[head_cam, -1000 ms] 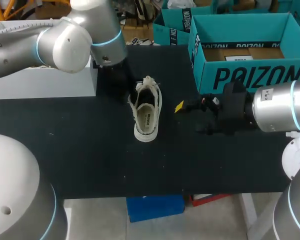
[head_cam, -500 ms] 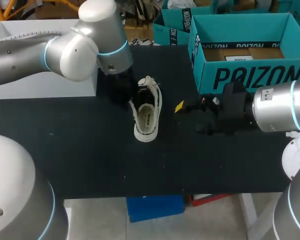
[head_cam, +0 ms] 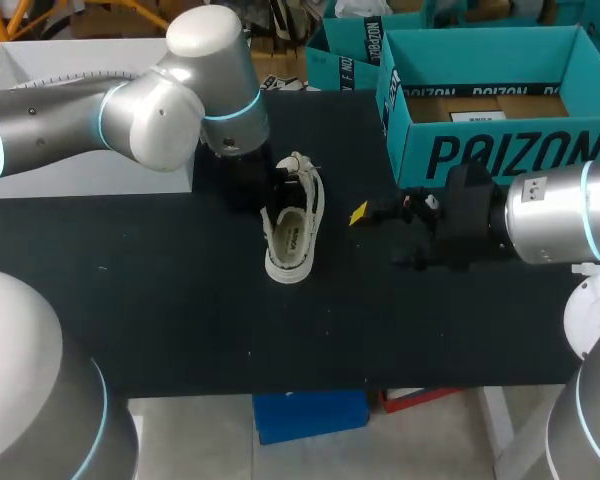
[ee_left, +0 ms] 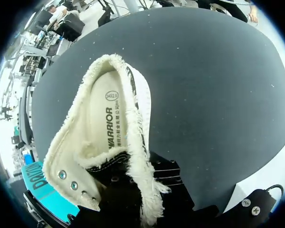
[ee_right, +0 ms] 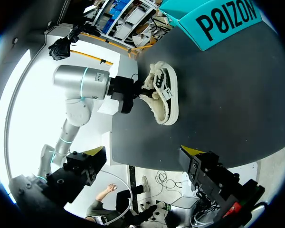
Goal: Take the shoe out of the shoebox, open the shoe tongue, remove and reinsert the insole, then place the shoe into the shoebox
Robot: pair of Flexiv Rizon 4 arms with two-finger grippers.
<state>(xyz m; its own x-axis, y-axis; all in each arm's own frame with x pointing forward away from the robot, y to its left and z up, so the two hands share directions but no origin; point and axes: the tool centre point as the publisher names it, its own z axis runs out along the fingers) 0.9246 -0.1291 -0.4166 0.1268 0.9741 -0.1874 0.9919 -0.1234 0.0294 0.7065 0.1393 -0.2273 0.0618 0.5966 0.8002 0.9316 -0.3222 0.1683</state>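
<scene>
Shoe [head_cam: 294,228] laid on black surface [head_cam: 180,300], left claw [head_cam: 272,186] set at its laced end, grip not discernible, right claw [head_cam: 365,213] near, nothing seen held, opening unclear

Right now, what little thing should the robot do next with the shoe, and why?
Probably the left gripper should lift the tongue back to open it. The shoe lies on the table, outside the shoebox, with the left gripper at its laced end and the insole inside. The right gripper waits open, apart from the shoe.
</scene>
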